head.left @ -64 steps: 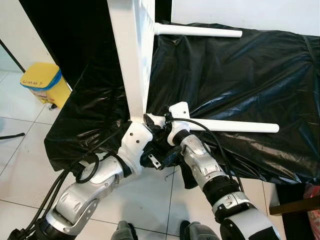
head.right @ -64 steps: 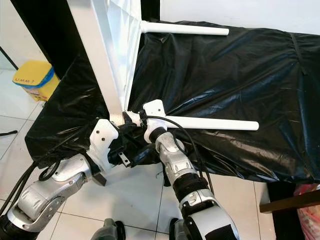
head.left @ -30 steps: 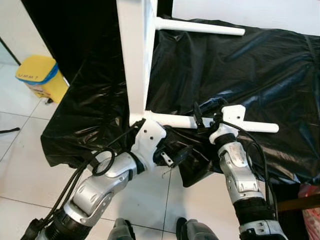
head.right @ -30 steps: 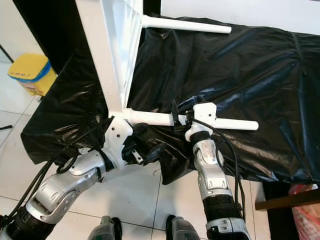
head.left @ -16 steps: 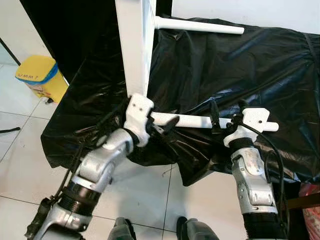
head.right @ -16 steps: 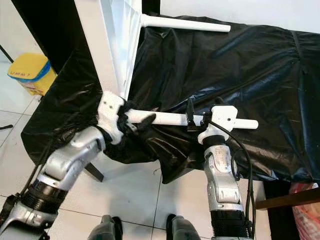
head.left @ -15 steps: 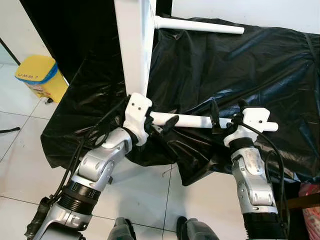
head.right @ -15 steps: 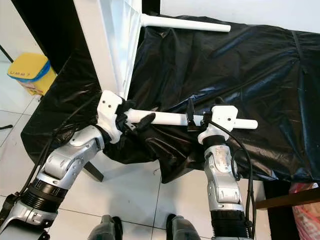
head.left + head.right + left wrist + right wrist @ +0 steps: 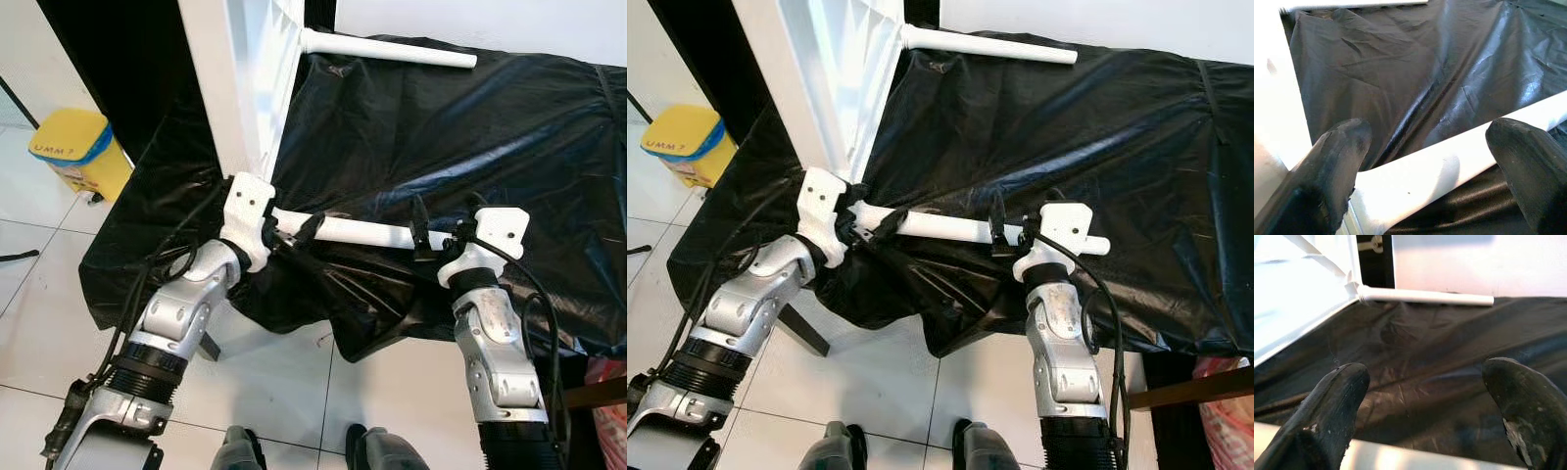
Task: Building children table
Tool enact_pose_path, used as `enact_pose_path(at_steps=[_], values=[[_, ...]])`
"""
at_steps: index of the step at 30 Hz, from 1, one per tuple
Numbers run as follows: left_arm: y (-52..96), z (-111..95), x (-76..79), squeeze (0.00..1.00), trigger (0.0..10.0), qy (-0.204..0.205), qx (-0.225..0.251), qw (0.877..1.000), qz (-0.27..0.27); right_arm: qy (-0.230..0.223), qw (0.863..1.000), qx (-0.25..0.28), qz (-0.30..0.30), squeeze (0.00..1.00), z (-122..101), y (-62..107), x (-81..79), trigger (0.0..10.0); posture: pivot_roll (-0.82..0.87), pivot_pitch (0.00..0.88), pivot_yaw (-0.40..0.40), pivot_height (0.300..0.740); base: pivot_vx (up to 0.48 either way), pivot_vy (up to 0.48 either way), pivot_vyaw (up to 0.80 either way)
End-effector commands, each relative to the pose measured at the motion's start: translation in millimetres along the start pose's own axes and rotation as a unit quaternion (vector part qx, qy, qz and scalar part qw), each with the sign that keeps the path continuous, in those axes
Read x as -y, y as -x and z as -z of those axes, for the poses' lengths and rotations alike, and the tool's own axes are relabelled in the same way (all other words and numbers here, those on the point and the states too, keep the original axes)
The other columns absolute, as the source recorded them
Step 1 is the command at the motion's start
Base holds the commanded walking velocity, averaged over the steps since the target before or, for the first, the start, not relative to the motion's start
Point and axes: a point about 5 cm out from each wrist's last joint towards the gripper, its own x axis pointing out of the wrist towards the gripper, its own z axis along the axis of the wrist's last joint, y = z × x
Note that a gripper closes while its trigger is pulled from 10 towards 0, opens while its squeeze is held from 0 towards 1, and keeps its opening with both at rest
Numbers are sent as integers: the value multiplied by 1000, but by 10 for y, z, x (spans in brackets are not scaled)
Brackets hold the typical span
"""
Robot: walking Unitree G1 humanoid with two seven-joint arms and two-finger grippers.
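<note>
Two white legs: one point(image 9: 353, 232) near the grippers, one point(image 9: 392, 49) at the far side. One tabletop point(image 9: 240, 78). One black sheet point(image 9: 470, 137). One yellow bin point(image 9: 73, 157). Two grippers: left point(image 9: 294, 235), right point(image 9: 436, 240).

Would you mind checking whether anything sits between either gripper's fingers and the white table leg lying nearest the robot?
Nothing visible does. The left gripper is above the near leg by its joint with the tabletop; the right gripper is above it near the far end. Only black plastic sheet lies beneath.
</note>
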Motion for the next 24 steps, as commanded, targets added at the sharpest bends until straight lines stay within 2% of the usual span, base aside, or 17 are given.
enact_pose_path(at_steps=[1, 4, 7, 8, 11, 20, 21, 24], values=[[51, 38, -38, 0, 10000, -5, -8, 1000, -9, -4, 1000, -8, 4, 0, 20, 34, 26, 10000, 34, 219, -29, 740, 0, 0, 0], [39, 18, 35, 0, 10000, -4, 0, 1000, 4, -1, 1000, -14, 2, 0, 42, 49, 24, 10000, 35, 216, -28, 740, 0, 0, 0], [9, -25, 193, 0, 10000, 7, 18, 999, 27, 1, 1000, -21, 1, 0, 64, 71, 16, 10000, 33, 209, -28, 740, 0, 0, 0], [9, -25, 193, 0, 10000, 7, 18, 999, 27, 1, 1000, -21, 1, 0, 64, 71, 16, 10000, 33, 209, -28, 740, 0, 0, 0], [-4, -54, 407, 0, 10000, 20, 33, 998, 42, 7, 1000, -27, 4, 0, 88, 87, 23, 10000, 31, 204, -25, 740, 0, 0, 0], [3, -26, 536, 0, 10000, 31, 38, 998, 45, 16, 999, -26, 10, 0, 88, 96, 30, 10000, 27, 198, -25, 740, 0, 0, 0], [18, 2, 588, 0, 10000, 42, 41, 997, 41, 22, 999, -24, 16, 0, 86, 100, 36, 10000, 22, 193, -26, 740, 0, 0, 0], [34, 42, 608, 0, 10000, 50, 42, 998, 23, 30, 999, -22, 27, 0, 81, 108, 41, 10000, 18, 185, -28, 740, 0, 0, 0]])
